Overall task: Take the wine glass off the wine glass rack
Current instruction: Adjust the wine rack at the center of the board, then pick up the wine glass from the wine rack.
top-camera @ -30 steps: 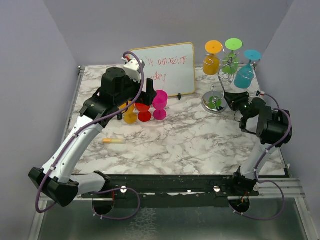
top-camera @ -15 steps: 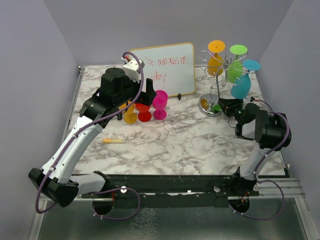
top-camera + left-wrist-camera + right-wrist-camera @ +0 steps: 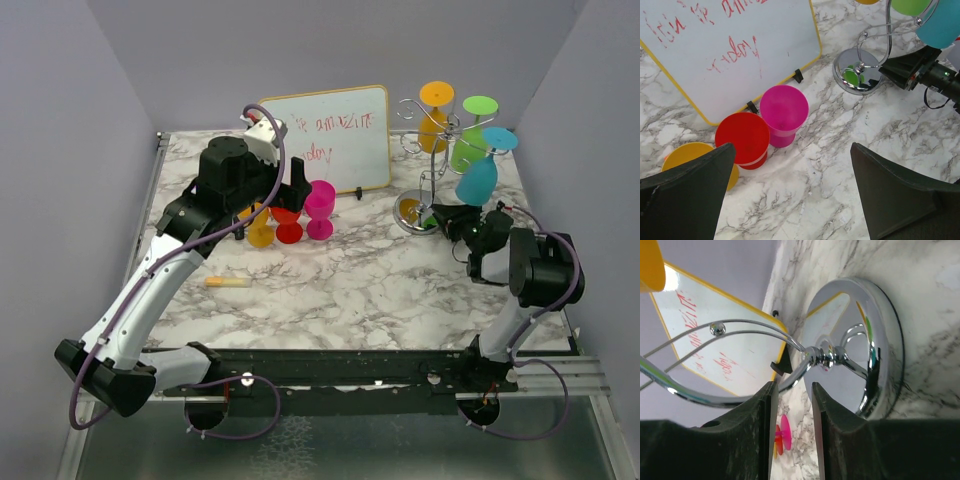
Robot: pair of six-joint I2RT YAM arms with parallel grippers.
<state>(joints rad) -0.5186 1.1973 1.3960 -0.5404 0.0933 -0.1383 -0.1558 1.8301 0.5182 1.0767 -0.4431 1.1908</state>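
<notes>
The wine glass rack [image 3: 413, 212] is a silver wire stand on a round shiny base [image 3: 875, 340], at the back right and upright. An orange wine glass [image 3: 434, 115], a green one [image 3: 470, 140] and a blue one [image 3: 478, 175] hang upside down from its curled arms. My right gripper [image 3: 440, 215] lies low at the base. Its jaws stand a narrow gap apart, and the curved wire near the stem [image 3: 825, 357] crosses just at the fingertips [image 3: 792, 385]. My left gripper [image 3: 792, 147] is wide open above the table, holding nothing.
A pink glass [image 3: 783, 112], a red one [image 3: 742, 137] and an orange one [image 3: 692, 157] stand on the marble table in front of the whiteboard [image 3: 325, 135]. A yellow marker [image 3: 228, 282] lies mid-left. Grey walls close in both sides.
The rack's base has slid left while its top with the glasses swung round. My right gripper moved left with the base. The left arm barely moved.
</notes>
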